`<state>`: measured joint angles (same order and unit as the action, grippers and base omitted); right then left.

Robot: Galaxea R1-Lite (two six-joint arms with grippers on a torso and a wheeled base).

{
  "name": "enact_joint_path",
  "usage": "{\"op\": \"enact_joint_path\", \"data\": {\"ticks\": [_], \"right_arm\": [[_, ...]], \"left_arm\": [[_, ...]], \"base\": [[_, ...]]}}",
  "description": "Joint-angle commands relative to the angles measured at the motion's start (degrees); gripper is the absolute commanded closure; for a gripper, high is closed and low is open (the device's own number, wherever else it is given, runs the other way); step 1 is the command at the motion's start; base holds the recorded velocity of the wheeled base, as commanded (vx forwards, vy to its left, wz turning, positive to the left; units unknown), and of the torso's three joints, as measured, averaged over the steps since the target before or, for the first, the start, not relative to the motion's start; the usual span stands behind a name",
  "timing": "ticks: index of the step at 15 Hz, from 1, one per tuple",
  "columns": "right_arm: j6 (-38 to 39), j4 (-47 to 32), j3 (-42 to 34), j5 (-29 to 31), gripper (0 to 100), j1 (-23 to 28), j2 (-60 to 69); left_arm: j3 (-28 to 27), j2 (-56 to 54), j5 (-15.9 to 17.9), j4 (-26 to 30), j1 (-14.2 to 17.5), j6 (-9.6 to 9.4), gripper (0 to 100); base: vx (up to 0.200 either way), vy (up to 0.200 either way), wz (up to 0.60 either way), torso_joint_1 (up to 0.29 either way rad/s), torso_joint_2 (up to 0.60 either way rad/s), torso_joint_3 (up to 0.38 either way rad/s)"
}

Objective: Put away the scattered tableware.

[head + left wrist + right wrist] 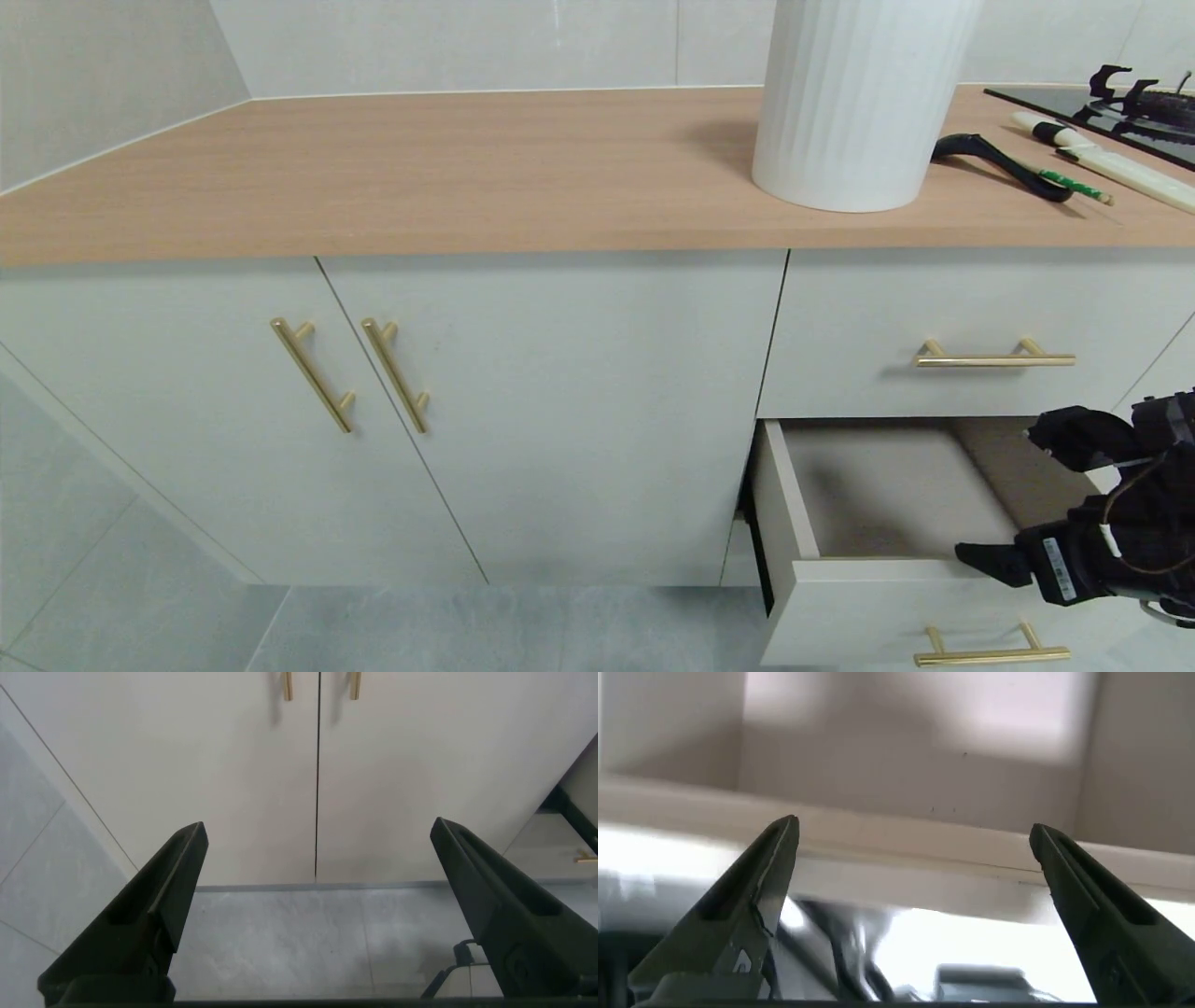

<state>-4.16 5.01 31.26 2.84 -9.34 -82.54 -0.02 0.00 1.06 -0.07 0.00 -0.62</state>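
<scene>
R gripper [997,492] sits at front edge of open drawer [859,607], jaws spread, holding nothing. L gripper [318,835] is low, facing cupboard doors [560,420], also released and empty.

Judged step: drawer is still being pulled open, so finish that, then fetch tableware. Lift R clear w/o bumping the drawer shut, come down from above, pinch each piece across its handle at mid-length, lay it lengthwise in the drawer.

Tableware lies far R on bench [420,168], beyond white ribbed container [854,103].

Count:
- 1 black ladle-like piece [999,161]
- 1 green-tipped stick [1074,185]
- 1 cream-handled utensil [1111,163]
- 1 container
- 2 doors
- 4 gold handles [994,358]
</scene>
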Motion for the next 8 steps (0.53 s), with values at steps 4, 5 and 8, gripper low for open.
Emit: {"op": "enact_joint_path", "data": {"ticks": [4,5,8], "right_arm": [[-2.43,-8.35,0.65,0.15,0,-3.58,4.32],[-2.52,-8.61,0.65,0.24,0,-4.72,4.50],[-2.35,-8.09,1.09,0.15,0,-4.99,4.50]], "left_arm": [[0.02,0.09,-0.01,-0.01,-0.09,0.01,0],[0.02,0.09,-0.01,-0.01,0.00,0.01,0],[0.02,0.09,-0.01,-0.01,-0.09,0.01,0]], "base": [[0.000,0.000,0.00,0.000,0.00,0.000],[0.000,0.000,0.00,0.000,0.00,0.000],[0.000,0.000,0.00,0.000,0.00,0.000]]}}
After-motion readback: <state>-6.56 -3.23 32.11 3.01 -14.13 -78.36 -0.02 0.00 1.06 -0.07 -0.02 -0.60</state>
